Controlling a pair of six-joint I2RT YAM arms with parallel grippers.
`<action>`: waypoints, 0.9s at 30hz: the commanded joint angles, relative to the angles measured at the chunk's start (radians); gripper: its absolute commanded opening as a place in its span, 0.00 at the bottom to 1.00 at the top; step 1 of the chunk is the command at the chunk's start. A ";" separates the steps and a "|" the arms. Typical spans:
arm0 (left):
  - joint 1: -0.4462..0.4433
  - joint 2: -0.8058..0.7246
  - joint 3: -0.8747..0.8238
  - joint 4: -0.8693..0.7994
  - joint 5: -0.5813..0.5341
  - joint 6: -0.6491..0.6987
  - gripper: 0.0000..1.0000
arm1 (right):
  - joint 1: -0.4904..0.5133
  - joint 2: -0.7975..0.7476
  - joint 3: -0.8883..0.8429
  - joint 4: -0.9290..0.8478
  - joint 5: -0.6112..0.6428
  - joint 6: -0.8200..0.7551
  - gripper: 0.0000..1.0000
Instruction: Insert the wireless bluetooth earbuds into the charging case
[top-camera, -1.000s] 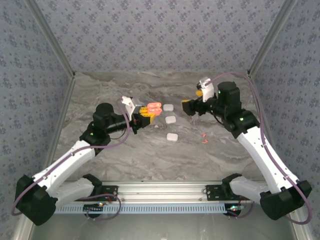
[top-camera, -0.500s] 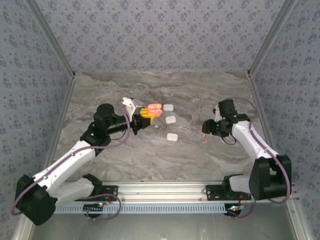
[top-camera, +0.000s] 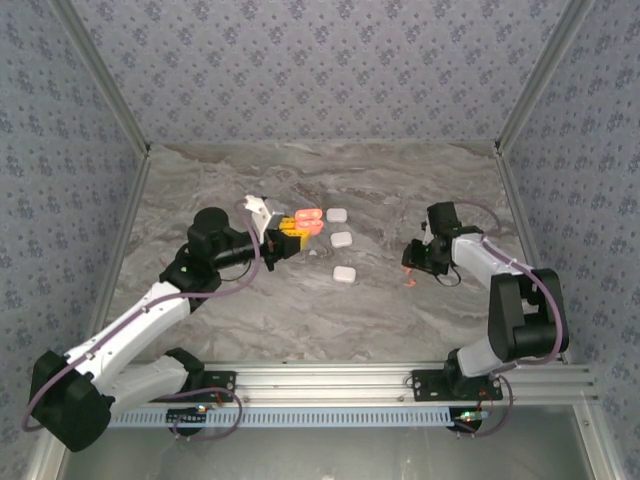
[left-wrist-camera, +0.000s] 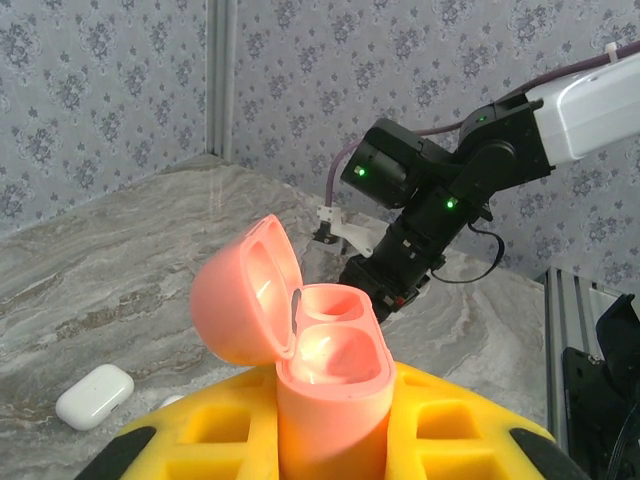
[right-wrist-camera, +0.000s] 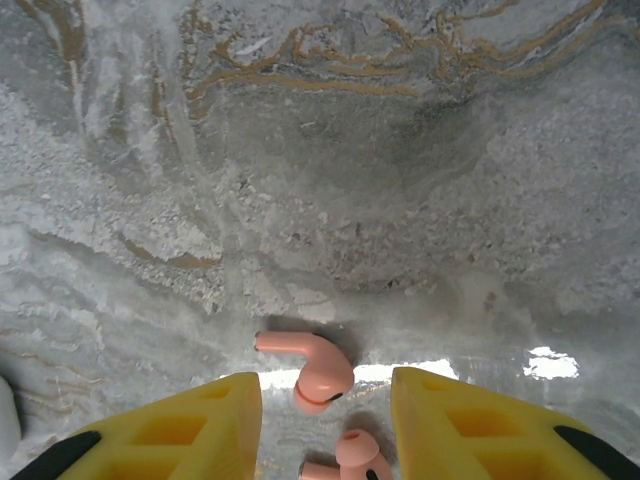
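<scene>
Yellow pads of the right gripper (right-wrist-camera: 322, 388): partly apart, pointing down at the marble table (right-wrist-camera: 420, 150), holding nothing, with a little gap on each side.
Between the pads: one orange-red earbud (right-wrist-camera: 305, 365), lying flat on the table, touched by neither pad.
Long way of that earbud: thin stem out toward one pad, round head near the middle. Lying across the gap from pad to pad, not along it.
Second earbud (right-wrist-camera: 350, 462): just beside the first one, closer to the wrist, partly cut off at the bottom of the wrist view.
Nearer arm: the right one, straight above both earbuds. Left arm well apart, over on the other side of the table.
Left gripper (top-camera: 288, 233): shut tight on the open orange-pink charging case (left-wrist-camera: 330, 380).
Case: held upright, lid (left-wrist-camera: 245, 305) tipped back, hollows facing up and looking empty, open side turned toward the right arm.
Way from earbuds to case: across the table toward the left arm, with the white closed cases (top-camera: 342, 240) lying on the table near the path.
Next move, a guess: a squeeze on the first earbud. Pads would meet the stem tip and the head, so a slip or a spin looks possible.
Watch out: second earbud close enough to get bumped.
</scene>
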 joint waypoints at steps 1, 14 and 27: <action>-0.005 -0.027 0.004 -0.006 -0.007 0.009 0.02 | -0.001 0.026 -0.010 0.015 -0.003 0.024 0.39; -0.006 -0.025 0.009 -0.019 -0.011 0.015 0.02 | 0.040 0.109 0.001 0.023 -0.002 0.039 0.33; -0.005 -0.024 0.001 -0.024 -0.014 0.013 0.02 | 0.059 0.064 0.024 0.006 0.033 0.013 0.19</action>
